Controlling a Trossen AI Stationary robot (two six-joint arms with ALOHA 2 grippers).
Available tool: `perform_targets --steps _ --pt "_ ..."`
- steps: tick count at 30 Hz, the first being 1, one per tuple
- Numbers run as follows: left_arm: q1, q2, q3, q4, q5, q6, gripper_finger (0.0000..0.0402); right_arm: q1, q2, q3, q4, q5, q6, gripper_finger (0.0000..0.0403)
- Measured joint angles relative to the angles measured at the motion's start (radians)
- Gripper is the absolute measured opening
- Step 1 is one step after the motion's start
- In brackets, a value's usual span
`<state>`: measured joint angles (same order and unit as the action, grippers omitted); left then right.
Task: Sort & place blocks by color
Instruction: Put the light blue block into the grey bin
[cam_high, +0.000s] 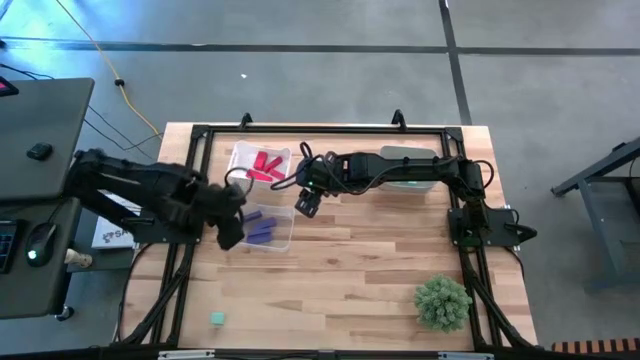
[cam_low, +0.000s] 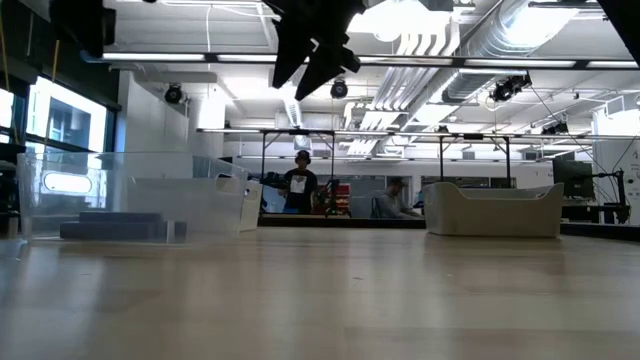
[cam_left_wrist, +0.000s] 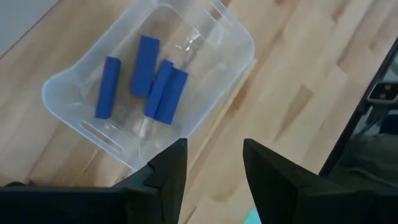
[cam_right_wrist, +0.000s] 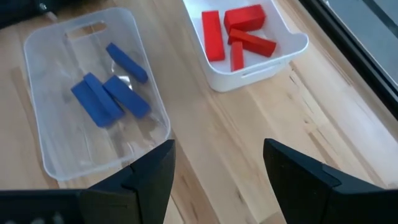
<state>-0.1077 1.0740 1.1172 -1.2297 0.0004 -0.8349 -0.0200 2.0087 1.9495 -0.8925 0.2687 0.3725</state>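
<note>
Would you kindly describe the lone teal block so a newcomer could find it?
Start at the wooden table and go to its near edge, on the left arm's side. The teal block lies there alone on bare wood, outside every bin, unlike the binned red and purple bars.

bare tabletop (cam_high: 350, 270) centre, plant (cam_high: 442, 302) near corner

Two dark, seemingly matte black jointed arms (cam_high: 140, 190), thick tapered fingers (cam_right_wrist: 149, 174), black cabling

Four blue blocks (cam_left_wrist: 144, 81) lie in a clear bin (cam_left_wrist: 233, 34).
</note>
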Motion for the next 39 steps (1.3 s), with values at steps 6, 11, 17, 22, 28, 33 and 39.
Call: perform_targets --steps 6,11,17,22,28,33,39 --pt "-0.18 0.0 0.0 0.0 -0.097 -0.103 0.0145 0.0 0.0 0.0 -0.033 0.0 -0.041 0.0233" --pt "-0.319 0.001 0.0 0.003 -0.102 -0.228 0.0145 0.0 0.0 0.0 -0.05 0.0 -0.077 0.0233" --pt "-0.494 0.035 0.0 0.014 -0.146 -0.353 0.0145 0.0 0.0 0.0 -0.054 -0.023 -0.094 0.0233" --pt "-0.602 0.094 -0.001 0.014 -0.154 -0.467 0.0145 0.0 0.0 0.0 -0.054 -0.041 -0.129 0.0233" --pt "-0.691 0.178 -0.001 0.1 -0.173 -0.555 0.0145 0.0 0.0 0.0 -0.054 -0.041 -0.153 0.0233" --pt "-0.736 0.249 -0.001 0.169 -0.169 -0.6 0.0145 0.0 0.0 0.0 -0.054 -0.041 -0.157 0.0233" --pt "-0.77 0.295 -0.001 0.187 -0.164 -0.674 0.0145 0.0 0.0 0.0 -0.054 -0.041 -0.148 0.0233"
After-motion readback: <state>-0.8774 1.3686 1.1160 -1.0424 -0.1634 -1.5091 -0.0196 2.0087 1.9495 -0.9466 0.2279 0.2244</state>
